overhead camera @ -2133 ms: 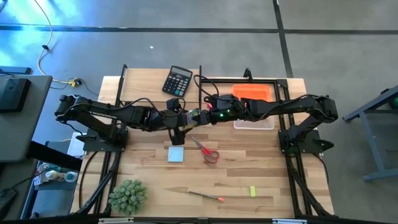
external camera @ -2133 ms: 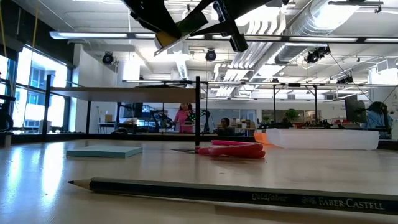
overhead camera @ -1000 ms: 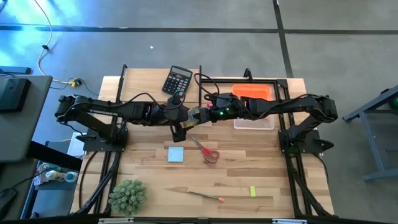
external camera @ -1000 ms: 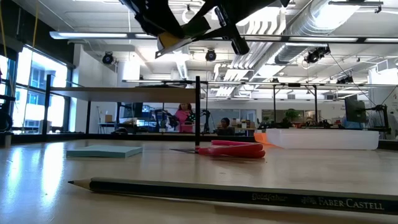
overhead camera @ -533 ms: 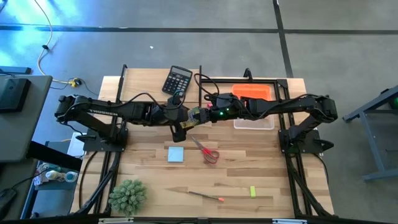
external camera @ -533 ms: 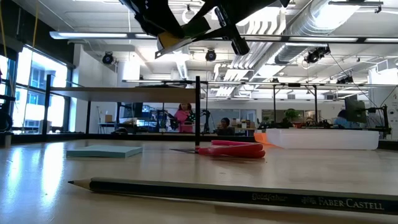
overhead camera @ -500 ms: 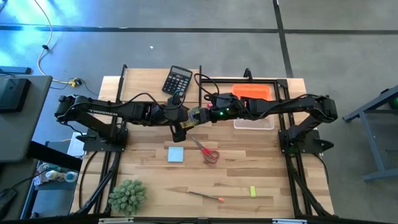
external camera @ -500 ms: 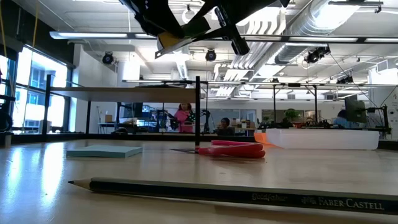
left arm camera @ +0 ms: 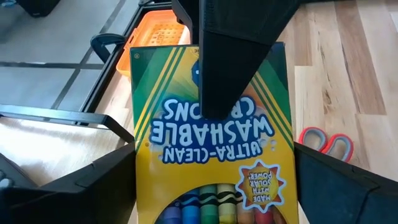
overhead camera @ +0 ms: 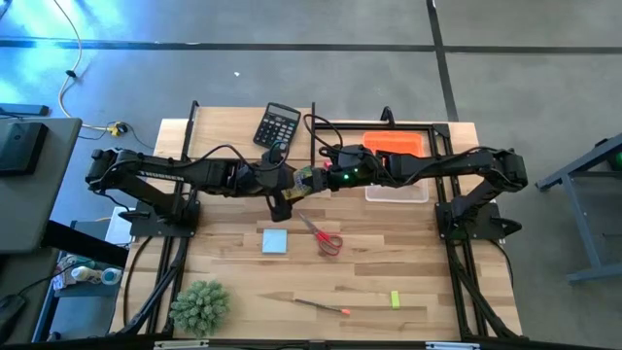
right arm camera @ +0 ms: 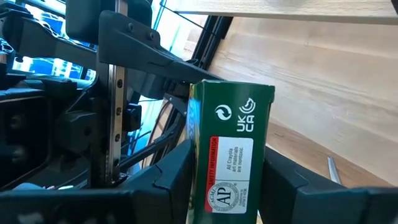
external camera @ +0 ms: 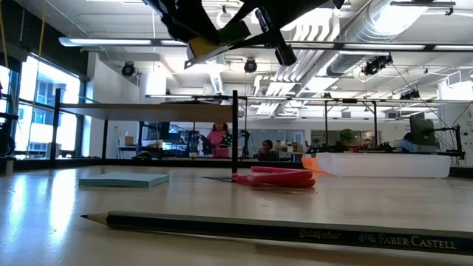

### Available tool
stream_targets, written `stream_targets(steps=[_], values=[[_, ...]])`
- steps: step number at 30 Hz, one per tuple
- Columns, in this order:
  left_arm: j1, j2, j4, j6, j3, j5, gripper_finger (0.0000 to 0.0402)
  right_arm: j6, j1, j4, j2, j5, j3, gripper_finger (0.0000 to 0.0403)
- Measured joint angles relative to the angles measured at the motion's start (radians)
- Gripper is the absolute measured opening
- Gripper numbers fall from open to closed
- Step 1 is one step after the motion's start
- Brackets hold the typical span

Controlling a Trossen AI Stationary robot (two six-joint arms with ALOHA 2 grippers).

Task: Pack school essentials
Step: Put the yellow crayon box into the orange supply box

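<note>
Yellow crayon box (left arm camera: 211,143) is up in the air over the middle of the table, and both grippers have it. Left gripper (overhead camera: 280,199) has its fingers wide across the box's face, right gripper (overhead camera: 309,181) is clamped on the narrow edge, where the green side panel sits between its two fingers. Looks like a mid-air handover to me. Next move, I'd guess, is for one side to let go cleanly so the other can carry the box to the clear bin (overhead camera: 397,192) on the far right, next to the orange lid (overhead camera: 394,144). The risk is the box twisting if the release comes while both are pulling.

Everything else sits on the pale wood table (overhead camera: 428,262): blue pad (overhead camera: 275,240) and scissors (overhead camera: 324,234) just near of the grippers, pencil (external camera: 281,230) along the near edge, eraser (overhead camera: 396,299) to the right, plant (overhead camera: 199,305) near left, calculator (overhead camera: 278,125) far back. Behind is a big open workshop with ceiling ducts and a few people (external camera: 218,139) far off.
</note>
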Motion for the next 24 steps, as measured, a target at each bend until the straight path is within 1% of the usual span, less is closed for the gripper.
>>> stream_targets(steps=[4, 8, 10, 19, 24], values=[[0.0, 0.0, 0.007, -0.042, 0.0, -0.001, 0.0365, 0.0, 0.0, -0.002, 0.0, 0.003, 0.0, 0.0133], [0.0, -0.001, 0.008, -0.018, 0.0, -0.01, 0.0392, 0.0, 0.0, -0.003, 0.0, 0.009, 0.0, 0.0133], [0.0, -0.001, 0.007, -0.015, 0.0, -0.023, 0.0398, 0.0, 0.0, -0.003, 0.0, 0.012, 0.0, 0.0133], [0.0, -0.001, 0.006, -0.03, 0.0, -0.022, 0.0397, -0.003, -0.002, -0.042, 0.0, 0.025, 0.0, 0.0133], [0.0, -0.001, 0.006, -0.03, 0.0, -0.022, 0.0397, -0.012, -0.006, -0.096, -0.004, 0.03, 0.0, 0.0133]])
